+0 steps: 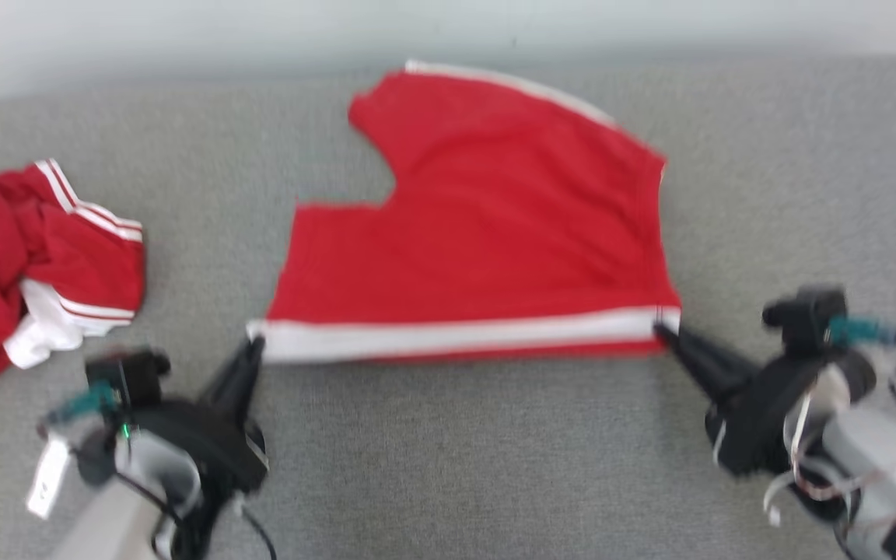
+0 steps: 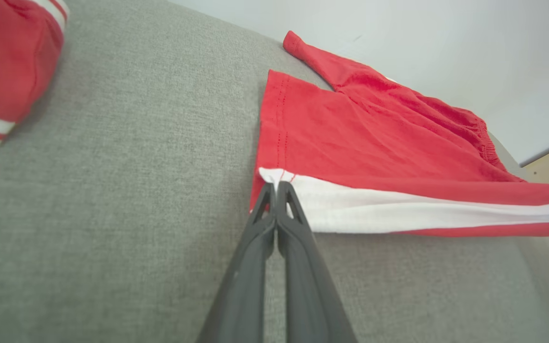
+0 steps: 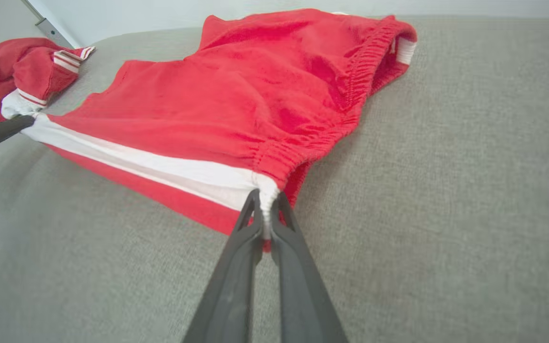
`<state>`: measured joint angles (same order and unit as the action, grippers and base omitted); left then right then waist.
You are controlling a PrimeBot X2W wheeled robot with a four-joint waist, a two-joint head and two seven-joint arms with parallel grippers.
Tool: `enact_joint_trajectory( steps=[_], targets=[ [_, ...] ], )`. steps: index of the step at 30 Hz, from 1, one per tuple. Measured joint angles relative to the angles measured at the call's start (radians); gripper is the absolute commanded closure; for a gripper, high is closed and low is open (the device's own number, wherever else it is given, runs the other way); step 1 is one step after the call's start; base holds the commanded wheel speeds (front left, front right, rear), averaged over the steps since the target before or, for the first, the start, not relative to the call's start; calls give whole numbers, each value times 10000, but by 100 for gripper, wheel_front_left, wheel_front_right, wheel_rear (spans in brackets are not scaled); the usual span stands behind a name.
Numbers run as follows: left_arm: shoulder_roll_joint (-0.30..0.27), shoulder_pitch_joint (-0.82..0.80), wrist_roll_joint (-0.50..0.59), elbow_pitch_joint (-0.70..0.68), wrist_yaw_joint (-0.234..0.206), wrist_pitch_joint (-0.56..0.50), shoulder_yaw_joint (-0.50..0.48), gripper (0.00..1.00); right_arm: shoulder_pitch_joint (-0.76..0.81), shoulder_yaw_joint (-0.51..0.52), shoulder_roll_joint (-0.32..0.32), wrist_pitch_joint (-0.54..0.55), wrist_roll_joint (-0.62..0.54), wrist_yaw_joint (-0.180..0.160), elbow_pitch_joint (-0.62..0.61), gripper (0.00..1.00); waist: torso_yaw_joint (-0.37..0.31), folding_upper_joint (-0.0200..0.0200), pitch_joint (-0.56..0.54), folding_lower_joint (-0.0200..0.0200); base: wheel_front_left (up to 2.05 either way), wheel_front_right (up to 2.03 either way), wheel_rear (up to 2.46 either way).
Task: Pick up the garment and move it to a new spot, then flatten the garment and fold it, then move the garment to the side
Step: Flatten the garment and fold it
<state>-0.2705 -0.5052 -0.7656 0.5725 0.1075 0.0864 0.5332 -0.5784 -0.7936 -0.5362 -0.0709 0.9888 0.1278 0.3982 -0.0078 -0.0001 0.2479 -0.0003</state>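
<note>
2 grippers: both gripped the red shorts (image 1: 479, 218) by the white stripe (image 1: 456, 338)
left gripper (image 1: 255, 344): jaws pinched tight on the hem corner
right gripper (image 1: 659, 330): jaws pinched tight on the waistband corner
red shorts: near edge held raised and stretched between the grippers, crumpled red garment (image 1: 28, 257) well apart
</note>
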Motion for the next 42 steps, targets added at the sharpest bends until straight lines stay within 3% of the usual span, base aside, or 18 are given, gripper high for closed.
enact_joint_trajectory(
  steps=[8, 16, 42],
  targets=[
    [56, 1894, 15, -94, -167, 213, 372, 100, 1618, -635, -353, 17, 573, 0, -328, 100, 1, -1, -1281, -1, 0, 0, 0],
    [15, 2620, 82, -606, -439, 196, 614, 100, 2402, -779, -738, 284, 886, 0, -608, 100, 101, -1, -2020, 0, 0, 0, 0],
    [94, 3027, 13, -1003, -915, -397, 719, 100, 2682, -949, -876, 1166, 1292, -272, -863, 100, 251, 1, -2050, 3, 0, 0, 0]
  ],
)
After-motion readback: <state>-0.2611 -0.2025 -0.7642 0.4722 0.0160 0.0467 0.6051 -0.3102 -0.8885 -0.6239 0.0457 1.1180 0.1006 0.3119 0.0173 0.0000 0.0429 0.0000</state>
